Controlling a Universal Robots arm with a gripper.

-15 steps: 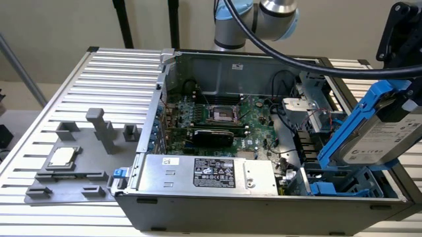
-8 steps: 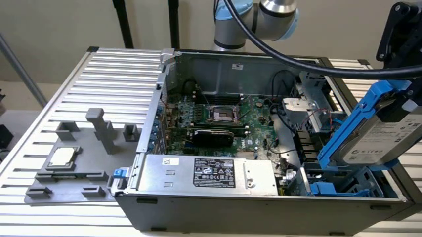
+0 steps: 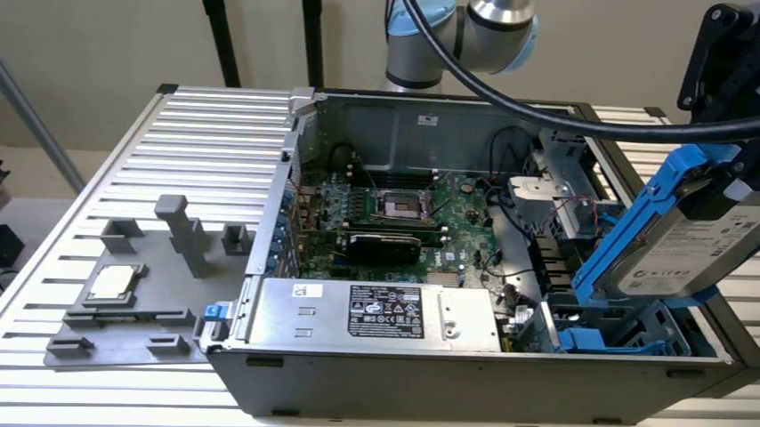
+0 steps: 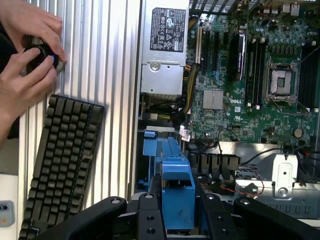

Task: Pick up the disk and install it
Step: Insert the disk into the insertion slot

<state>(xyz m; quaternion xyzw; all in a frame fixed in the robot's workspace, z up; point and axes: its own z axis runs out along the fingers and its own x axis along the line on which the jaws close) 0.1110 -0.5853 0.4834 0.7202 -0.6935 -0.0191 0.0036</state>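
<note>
The claw gripped the disk by its blue carrier. The disk hung tilted, its lower edge just above the drive bay in the case corner, with open space above.

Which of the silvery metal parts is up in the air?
The disk with blue rails, tilted above the case; the power-supply box sits inside it, and the square chip lies on the grey fixture.

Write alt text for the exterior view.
The claw holds the disk, a silver drive in blue rails, tilted above the open computer case at the exterior view's right. The motherboard and power supply lie exposed inside; a CPU chip rests on a grey fixture on the table at that view's left.
</note>
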